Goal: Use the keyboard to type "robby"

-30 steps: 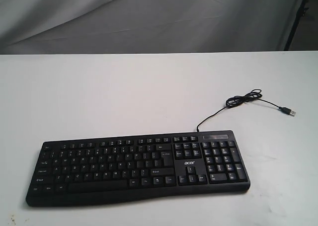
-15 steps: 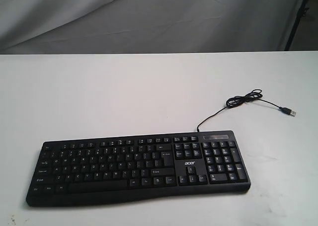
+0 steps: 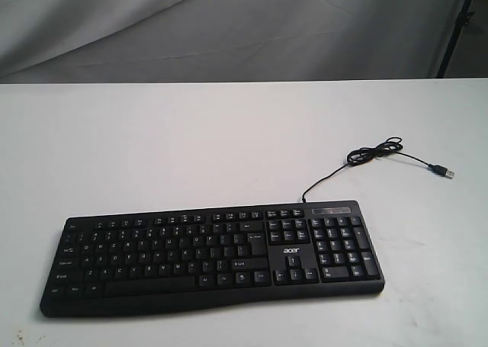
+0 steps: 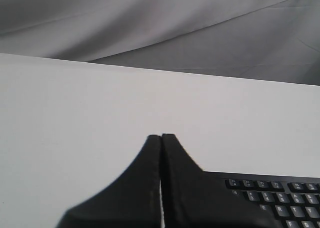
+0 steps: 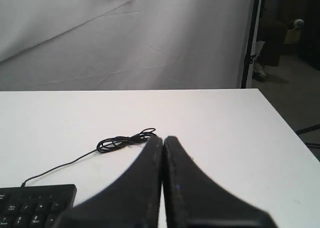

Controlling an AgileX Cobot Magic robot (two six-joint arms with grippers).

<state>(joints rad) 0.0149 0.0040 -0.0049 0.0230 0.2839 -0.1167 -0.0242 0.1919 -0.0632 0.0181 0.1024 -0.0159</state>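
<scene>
we see keyboard (image 3: 213, 259) at 6 o'clock on surface (image 3: 191, 149), cable (image 3: 366, 155) off toward 2 o'clock, left tool (image 4: 161, 138) clenched empty, right tool (image 5: 163, 139) clenched empty

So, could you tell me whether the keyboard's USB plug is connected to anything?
No, the USB plug lies loose on the white table, its cable running back to the keyboard.

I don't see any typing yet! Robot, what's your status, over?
Left gripper jaws shut, right gripper jaws shut. Keyboard flat on table, no gripper on it. Cable trails behind, nothing blocking.
</scene>
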